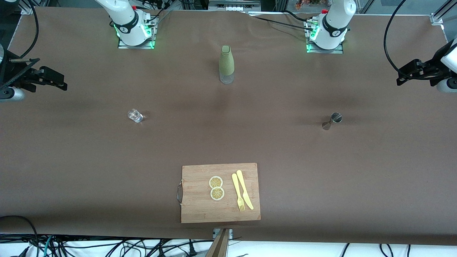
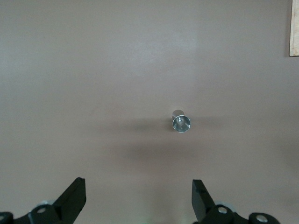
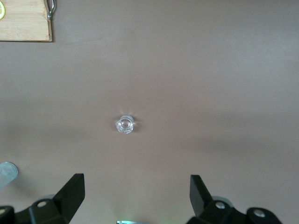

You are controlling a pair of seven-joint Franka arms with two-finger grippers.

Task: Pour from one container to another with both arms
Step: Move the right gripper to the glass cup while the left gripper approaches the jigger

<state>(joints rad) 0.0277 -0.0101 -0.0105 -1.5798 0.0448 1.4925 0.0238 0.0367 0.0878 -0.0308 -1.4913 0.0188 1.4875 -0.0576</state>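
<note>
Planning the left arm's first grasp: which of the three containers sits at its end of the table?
The metal jigger, the only steel one, framed by the open left gripper.

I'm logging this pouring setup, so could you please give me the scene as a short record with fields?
left tool: open, high over the metal jigger, empty
right tool: open, high over the small glass, empty
bottle: upright, between the arm bases
cutting board: nearest the front camera, holding two lemon slices, fork, knife
pouring: not yet begun
</note>
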